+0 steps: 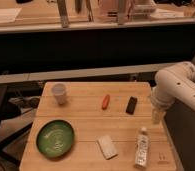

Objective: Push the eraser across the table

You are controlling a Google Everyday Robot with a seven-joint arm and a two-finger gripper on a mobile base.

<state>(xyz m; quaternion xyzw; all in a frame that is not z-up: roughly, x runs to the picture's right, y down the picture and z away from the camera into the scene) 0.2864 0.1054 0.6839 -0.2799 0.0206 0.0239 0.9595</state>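
Black on the wooden worktop (86, 119), the eraser (131, 105) lies at nine o'clock of the released gripper (157, 115), which should drop low and push it squarely.

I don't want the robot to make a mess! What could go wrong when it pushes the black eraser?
1. The open gripper hangs at the edge of the table, near the eraser. If pushed away from there, the eraser may bump the orange carrot piece next along.
2. Farther on stands the white cup, which might topple.
3. The eraser lies slanted, so it could spin away sideways.
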